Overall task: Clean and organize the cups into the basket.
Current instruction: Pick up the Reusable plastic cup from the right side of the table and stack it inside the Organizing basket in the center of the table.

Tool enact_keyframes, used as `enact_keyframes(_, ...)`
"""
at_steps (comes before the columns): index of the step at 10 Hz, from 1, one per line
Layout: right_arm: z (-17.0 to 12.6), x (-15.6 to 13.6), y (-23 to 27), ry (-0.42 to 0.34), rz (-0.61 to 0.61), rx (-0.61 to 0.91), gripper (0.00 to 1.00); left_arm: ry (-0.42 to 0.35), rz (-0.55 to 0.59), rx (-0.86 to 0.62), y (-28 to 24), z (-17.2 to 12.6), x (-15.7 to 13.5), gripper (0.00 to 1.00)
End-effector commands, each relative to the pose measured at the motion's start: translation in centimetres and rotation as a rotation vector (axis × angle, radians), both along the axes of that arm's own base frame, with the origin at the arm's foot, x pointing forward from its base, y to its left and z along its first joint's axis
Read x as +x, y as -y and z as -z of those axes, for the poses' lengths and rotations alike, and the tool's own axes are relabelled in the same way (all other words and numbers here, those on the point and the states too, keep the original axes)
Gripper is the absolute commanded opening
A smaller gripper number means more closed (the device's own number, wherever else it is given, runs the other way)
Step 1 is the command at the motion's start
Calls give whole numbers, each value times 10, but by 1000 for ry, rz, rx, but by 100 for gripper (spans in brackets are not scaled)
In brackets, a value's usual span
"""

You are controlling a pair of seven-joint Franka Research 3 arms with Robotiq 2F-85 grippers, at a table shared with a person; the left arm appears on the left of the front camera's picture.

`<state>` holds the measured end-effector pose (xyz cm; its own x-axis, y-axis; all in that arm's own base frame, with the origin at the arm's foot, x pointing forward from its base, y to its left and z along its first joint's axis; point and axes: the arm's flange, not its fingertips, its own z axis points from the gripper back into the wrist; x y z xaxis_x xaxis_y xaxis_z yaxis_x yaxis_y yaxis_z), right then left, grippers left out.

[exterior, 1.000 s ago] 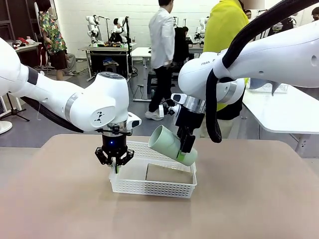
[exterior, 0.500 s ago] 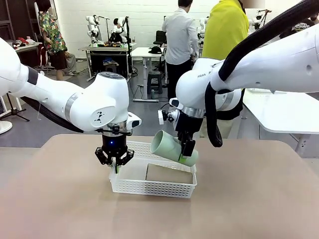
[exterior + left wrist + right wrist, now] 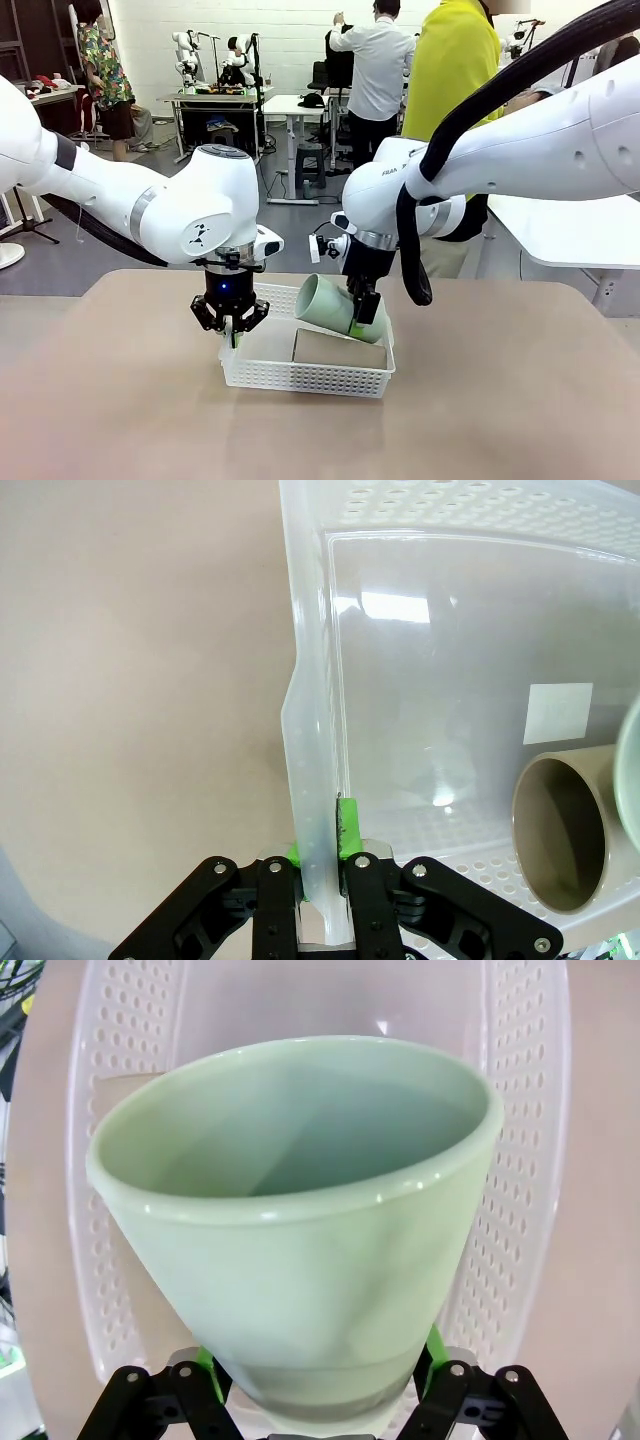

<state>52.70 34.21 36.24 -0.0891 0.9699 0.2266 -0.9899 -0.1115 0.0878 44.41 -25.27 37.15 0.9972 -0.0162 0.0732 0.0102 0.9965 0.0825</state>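
Placing mint cup [image 3: 330, 302], gripped at its base in right pincer [image 3: 367, 306], tilted over basket [image 3: 300, 378] with tan cup [image 3: 340, 350] lying under that pincer, left pincer [image 3: 232, 336] clamped on basket's wall; next, lower beside tan cup and let go.

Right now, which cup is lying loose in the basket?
The tan-brown cup, on its side on the basket floor. The mint green cup is clamped between the right gripper's fingers, tilted over the basket.
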Motion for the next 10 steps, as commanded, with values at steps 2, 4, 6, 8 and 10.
enact_keyframes(2,12,19,-5,-20,24,-58,82,2,2,2,1,-1,-1,0)
enact_keyframes(4,20,23,-6,-46,11,-54,100,2,2,2,1,-1,-1,0)
enact_keyframes(6,19,21,-7,-55,5,-50,100,2,2,2,1,-1,-1,0)
enact_keyframes(8,18,20,-8,-55,-3,-47,100,2,2,2,1,-1,-1,0)
enact_keyframes(10,14,17,-5,-53,-16,-28,100,2,2,2,1,-1,-1,0)
